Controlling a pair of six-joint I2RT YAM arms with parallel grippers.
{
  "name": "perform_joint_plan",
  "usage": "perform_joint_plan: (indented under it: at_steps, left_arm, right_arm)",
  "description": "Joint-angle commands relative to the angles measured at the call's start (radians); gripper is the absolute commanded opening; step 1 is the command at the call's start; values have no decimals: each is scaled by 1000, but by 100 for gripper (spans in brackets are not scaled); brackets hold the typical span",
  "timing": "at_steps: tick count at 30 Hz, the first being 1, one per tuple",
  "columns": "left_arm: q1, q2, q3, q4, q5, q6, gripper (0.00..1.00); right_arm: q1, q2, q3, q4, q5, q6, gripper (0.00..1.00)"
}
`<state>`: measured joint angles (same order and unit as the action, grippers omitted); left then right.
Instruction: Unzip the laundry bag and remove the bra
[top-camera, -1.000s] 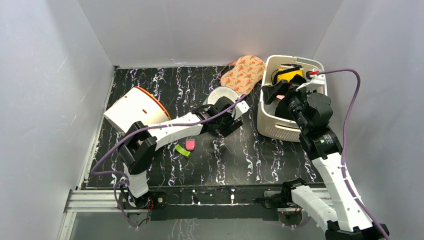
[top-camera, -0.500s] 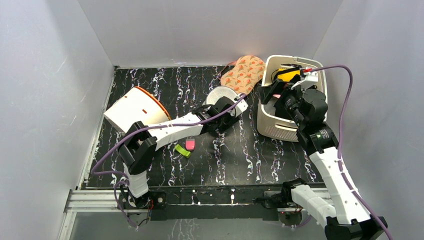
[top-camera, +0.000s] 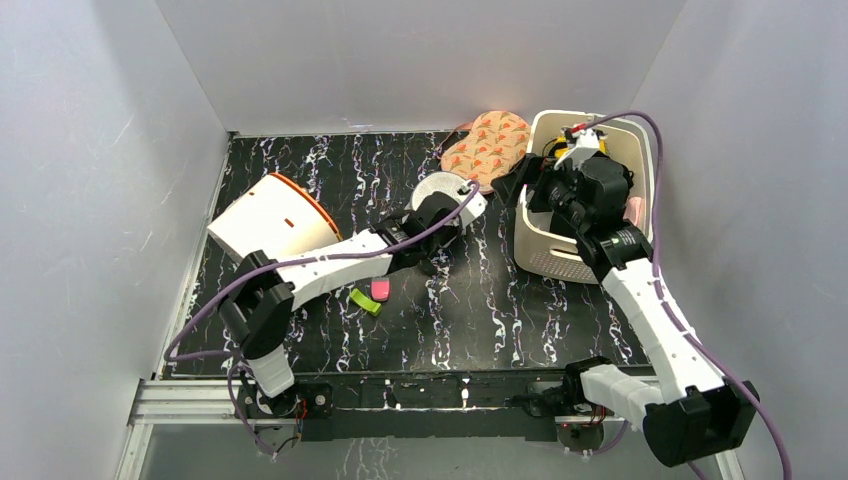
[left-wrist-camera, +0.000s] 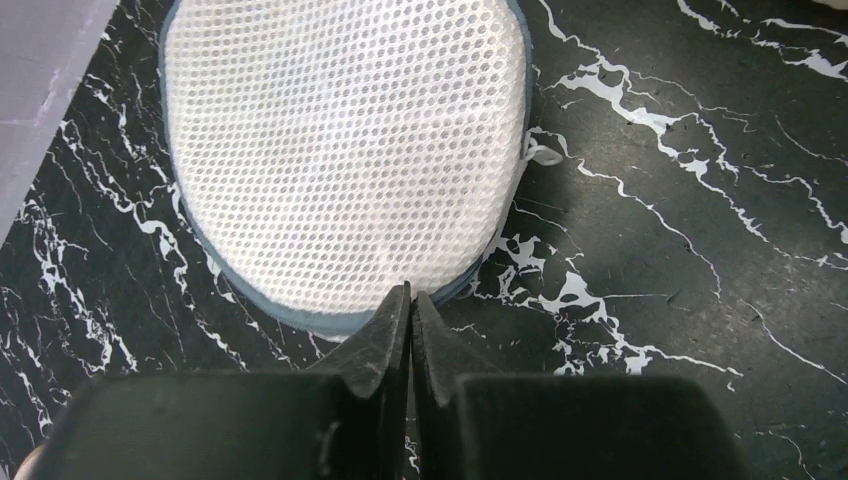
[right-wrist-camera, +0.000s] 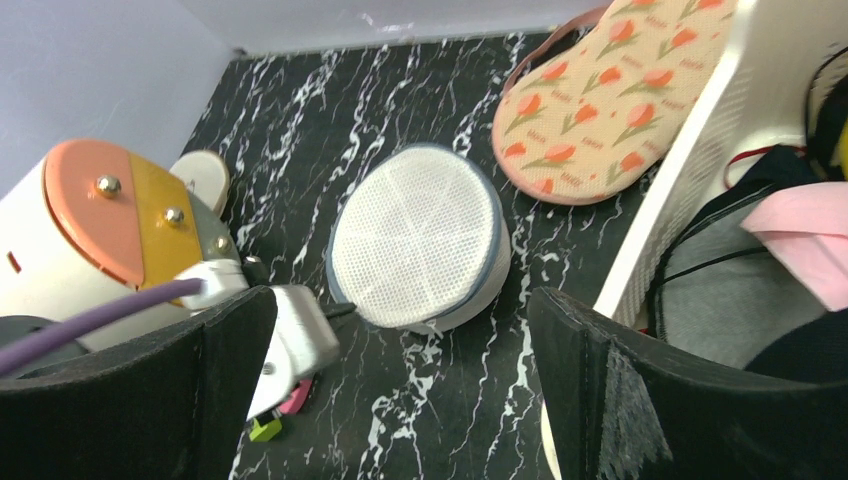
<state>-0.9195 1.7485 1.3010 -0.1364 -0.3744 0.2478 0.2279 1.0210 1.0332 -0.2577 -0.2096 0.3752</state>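
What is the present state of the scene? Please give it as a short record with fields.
Bag: small round white mesh laundry bag, lid on top, no opening visible
Bag contents: hidden by the mesh
Surface: black marbled table
Left end effector: shut, tips at the bag's near blue-grey rim; grip not confirmable
Right end effector: open, holding nothing
Near the bag: beige flower-patterned slipper; white slotted plastic basket

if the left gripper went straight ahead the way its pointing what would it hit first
The laundry bag. The left gripper, its jaws shut, points at the bag's near blue-grey rim with its tips at or almost on it, so it would meet that edge first. Whether they already touch is hard to judge.
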Motion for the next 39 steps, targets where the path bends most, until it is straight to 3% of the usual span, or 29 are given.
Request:
perform_joint_plan:
  at_steps: [1,2,5,8,12,17,25,28,32,39]
  left_arm:
    - [-3,-115,-32,48,3,-8,0]
    - [-2,-124,-36,51,11,-8,2]
    - [0,-132,-54,97,35,-8,50]
    - [0,-75,4,54,50,-18,89]
    - [0,14,18,62,82,3,95]
    - [2,77,30,75,20,31,85]
    - [11,55,12,109,-50,41,29]
    - [11,-20,-14,111,-39,20,22]
    - [14,-119,-41,92,-4,-24,1]
    - [21,-219,-51,85,-18,-107,0]
  right_arm:
    - [-3,41,55,41,-102,-2,98]
    - [-3,49,60,35,-104,-1,98]
    - [-2,47,68,40,-117,2,98]
    - [-2,22,65,67,-104,9,98]
    - [-2,-31,70,77,-42,3,98]
    - [-2,-88,72,77,-9,-22,98]
    - [-2,-43,64,80,-20,7,98]
    - [-3,-6,76,73,-44,16,98]
    - [-2,21,90,52,-33,44,98]
    - [-3,55,58,74,-32,116,98]
